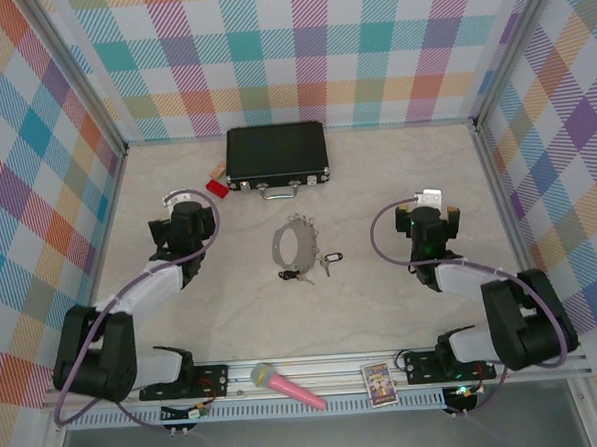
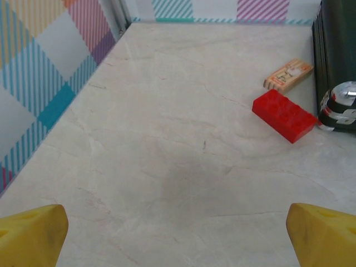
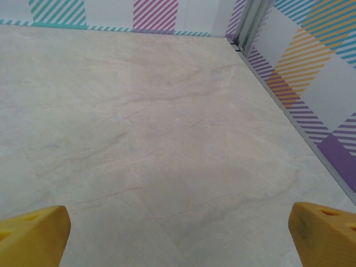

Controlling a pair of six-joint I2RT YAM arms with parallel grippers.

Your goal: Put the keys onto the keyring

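Near rail: a pink microphone [image 1: 287, 386] lies at 6 o'clock on the table [image 1: 376, 169]. A small purple packet [image 1: 379, 384] is at its 3 o'clock. Both are well apart from the task's things.
Left gripper [image 1: 186, 217]: at 9 o'clock of the table centre, pointing toward 12. Jaws spread wide, nothing in them. In the left wrist view the yellow fingertips [image 2: 32, 236] sit in the lower corners, with bare tabletop between.
Right gripper [image 1: 428, 215]: at 3 o'clock of centre, pointing toward 12. Jaws as wide apart as the left's, nothing held. In the right wrist view the yellow fingertips [image 3: 33, 233] frame bare table.
Keys [image 1: 299, 275]: small cluster flat on the table near centre. One with a black tag lies slightly apart at 2 o'clock of the cluster. Exact count too small to tell.
Keyring [image 1: 295, 242]: grey hoop lying flat at 12 o'clock of the keys. Whether the keys touch its rim cannot be told.
Task things vs fingers: keyring and keys lie between the two grippers, at roughly 4 o'clock of the left one and 8 o'clock of the right one, well apart from both.
In the way: open tabletop between each gripper and the hoop.
Red brick [image 2: 283, 115]: at 1 o'clock of the left gripper, near the case.
Tan box [image 2: 288, 75]: just beyond the brick, toward 12.
Black case [image 1: 276, 153]: closed, at 12 o'clock of the keyring near the far wall, handle facing 6.
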